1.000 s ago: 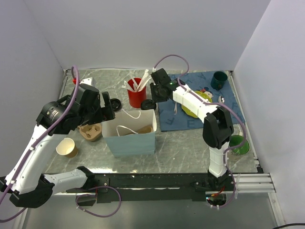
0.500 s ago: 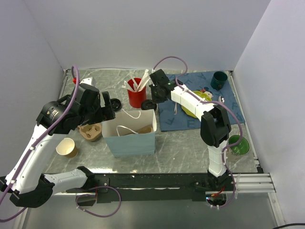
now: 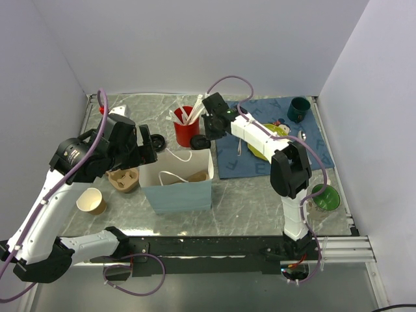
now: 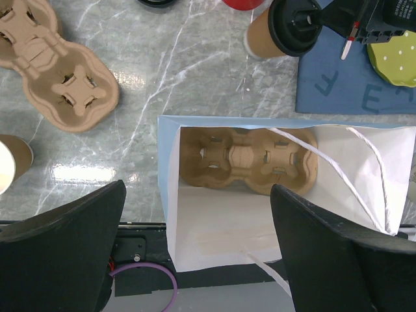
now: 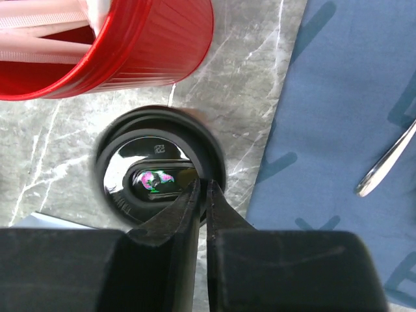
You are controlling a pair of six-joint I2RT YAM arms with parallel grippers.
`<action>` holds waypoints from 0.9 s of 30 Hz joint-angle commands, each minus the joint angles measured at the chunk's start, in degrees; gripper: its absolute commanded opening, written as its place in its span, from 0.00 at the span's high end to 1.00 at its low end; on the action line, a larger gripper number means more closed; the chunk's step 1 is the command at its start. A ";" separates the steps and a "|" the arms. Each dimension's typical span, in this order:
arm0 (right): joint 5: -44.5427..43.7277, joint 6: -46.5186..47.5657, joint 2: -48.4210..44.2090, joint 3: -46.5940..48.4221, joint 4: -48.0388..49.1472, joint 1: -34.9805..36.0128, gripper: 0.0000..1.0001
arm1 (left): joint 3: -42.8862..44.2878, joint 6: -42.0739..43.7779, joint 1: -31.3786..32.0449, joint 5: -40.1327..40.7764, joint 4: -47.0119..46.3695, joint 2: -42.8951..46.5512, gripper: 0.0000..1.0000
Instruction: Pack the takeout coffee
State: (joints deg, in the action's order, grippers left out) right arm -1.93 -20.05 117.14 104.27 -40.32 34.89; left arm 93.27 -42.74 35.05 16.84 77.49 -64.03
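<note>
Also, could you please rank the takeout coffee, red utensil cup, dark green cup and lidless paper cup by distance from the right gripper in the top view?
From the right gripper:
1. takeout coffee, at its fingertips.
2. red utensil cup, just left.
3. dark green cup, far right.
4. lidless paper cup, farthest, lower left.

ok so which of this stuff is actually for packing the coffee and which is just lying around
For the job: lidded coffee, right gripper closed and empty at its lid, paper bag, cup carrier inside the bag.
Lying about: red cup of utensils, spare carrier, lidless paper cup, blue mat, dark green cup.
</note>
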 commanded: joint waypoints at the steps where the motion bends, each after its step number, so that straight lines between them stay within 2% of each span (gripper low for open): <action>1: 0.35 -0.25 -0.16 2.08 -0.55 0.35 0.97 | 2.53 0.20 -0.16 0.82 0.90 0.04 0.00; 3: 0.26 -0.07 -0.33 1.99 -0.47 0.26 1.00 | 2.44 0.46 -0.16 1.00 0.82 -0.04 0.00; 14: -0.18 0.81 -5.60 1.47 -0.73 -0.70 1.00 | 2.09 0.91 -0.16 2.23 -0.24 -0.04 0.01; 27: 1.23 1.86 -14.83 -4.42 -3.00 -4.04 1.00 | 2.17 1.34 -0.24 4.69 -0.59 -1.36 0.03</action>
State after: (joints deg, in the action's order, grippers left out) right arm -0.84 -19.22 106.52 100.86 -41.76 31.66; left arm 93.78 -42.52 35.00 19.49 77.45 -65.25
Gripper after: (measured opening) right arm 0.016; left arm 0.969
